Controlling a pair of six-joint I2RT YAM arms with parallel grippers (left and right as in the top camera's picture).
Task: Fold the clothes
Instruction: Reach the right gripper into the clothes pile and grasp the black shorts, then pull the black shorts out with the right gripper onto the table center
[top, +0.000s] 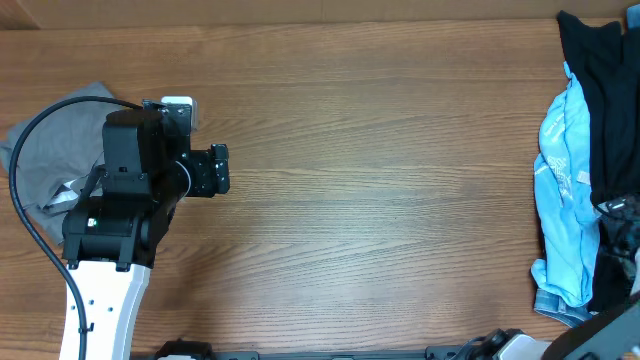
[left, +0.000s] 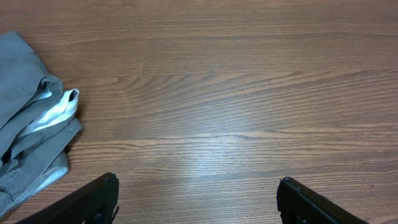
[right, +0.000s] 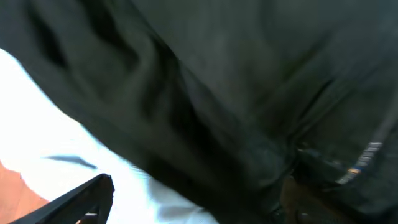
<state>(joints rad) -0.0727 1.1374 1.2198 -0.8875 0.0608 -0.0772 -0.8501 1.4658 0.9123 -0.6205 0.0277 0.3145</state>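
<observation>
Left fingers (left: 93, 200) splay above wood-grain table (left: 217, 93), near crumpled grey garment (left: 31, 137).

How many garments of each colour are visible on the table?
grey garment: 1
light-blue garment: 1
black garment: 1
Total: 3 that can be told apart; the pile on the right may hide more.
</observation>
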